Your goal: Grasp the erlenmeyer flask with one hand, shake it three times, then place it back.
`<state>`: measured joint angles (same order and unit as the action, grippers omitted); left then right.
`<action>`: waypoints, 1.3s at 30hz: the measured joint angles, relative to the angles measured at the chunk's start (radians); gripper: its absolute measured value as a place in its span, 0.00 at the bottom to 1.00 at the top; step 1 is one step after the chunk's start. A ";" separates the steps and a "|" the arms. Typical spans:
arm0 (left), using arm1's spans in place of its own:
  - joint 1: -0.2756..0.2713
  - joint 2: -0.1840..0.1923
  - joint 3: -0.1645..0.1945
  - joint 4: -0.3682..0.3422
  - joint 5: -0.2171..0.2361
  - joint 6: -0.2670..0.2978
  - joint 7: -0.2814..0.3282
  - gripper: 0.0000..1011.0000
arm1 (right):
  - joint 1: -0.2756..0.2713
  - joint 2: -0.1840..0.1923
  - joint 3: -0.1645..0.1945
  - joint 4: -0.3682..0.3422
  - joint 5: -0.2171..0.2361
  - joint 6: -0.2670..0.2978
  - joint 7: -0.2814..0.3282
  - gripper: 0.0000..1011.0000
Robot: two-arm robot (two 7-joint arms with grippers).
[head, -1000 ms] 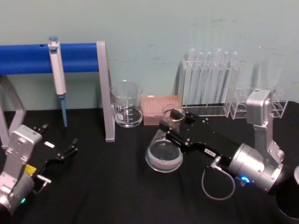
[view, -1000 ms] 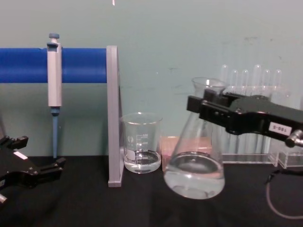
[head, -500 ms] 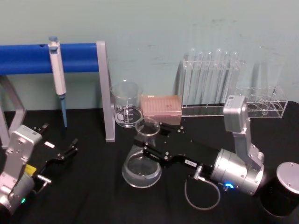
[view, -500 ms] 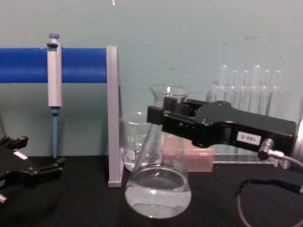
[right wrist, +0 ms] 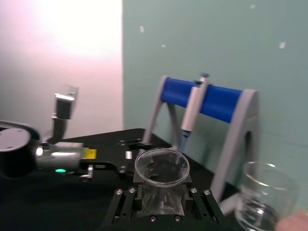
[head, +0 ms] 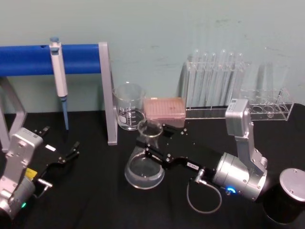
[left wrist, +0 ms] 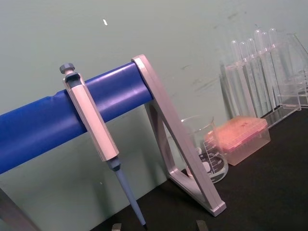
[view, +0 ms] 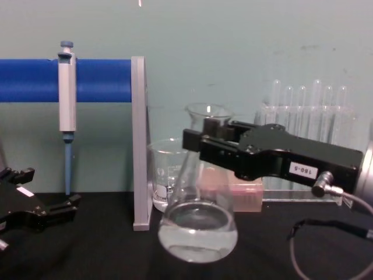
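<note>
The erlenmeyer flask (head: 144,172) is clear glass with a wide base and a little clear liquid. My right gripper (head: 151,144) is shut on its narrow neck from the right side. In the chest view the flask (view: 198,232) hangs tilted, its base low over the black table, with the right gripper (view: 197,143) across the neck below the flared rim. The right wrist view looks down on the flask's open rim (right wrist: 161,182) between the jaws. My left gripper (head: 61,151) rests parked at the table's left, open and holding nothing.
Behind the flask stand a glass beaker (head: 129,108), a pink tip box (head: 164,109) and clear test tube racks (head: 214,88). A pipette (head: 59,71) hangs on the blue bar with its grey post (head: 107,95). The black cylinder (head: 285,198) front right is part of my right arm.
Over the last second my right gripper carried the flask left and toward me. In the last half second it barely shifted, rising slightly.
</note>
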<state>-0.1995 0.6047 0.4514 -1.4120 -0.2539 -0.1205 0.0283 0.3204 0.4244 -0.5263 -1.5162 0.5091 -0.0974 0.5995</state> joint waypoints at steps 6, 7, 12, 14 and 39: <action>0.000 0.000 0.000 0.000 0.000 0.000 0.000 0.99 | -0.032 -0.005 0.035 -0.023 -0.038 -0.008 -0.088 0.45; 0.000 0.000 0.000 0.000 0.000 0.000 0.000 0.99 | -0.037 -0.006 0.041 -0.025 -0.043 -0.008 -0.098 0.44; 0.000 0.000 0.000 0.000 0.000 0.000 0.000 0.99 | -0.077 -0.007 0.092 -0.050 -0.077 -0.008 -0.188 0.45; 0.000 0.000 0.000 0.000 0.000 0.000 0.000 0.99 | -0.096 -0.005 0.117 -0.063 -0.095 -0.005 -0.229 0.44; 0.000 0.000 0.000 0.000 0.000 0.000 0.000 0.99 | -0.240 -0.012 0.316 -0.149 -0.203 0.052 -0.460 0.44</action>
<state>-0.1995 0.6047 0.4514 -1.4119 -0.2539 -0.1205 0.0283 0.0805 0.4124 -0.2103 -1.6654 0.3058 -0.0457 0.1391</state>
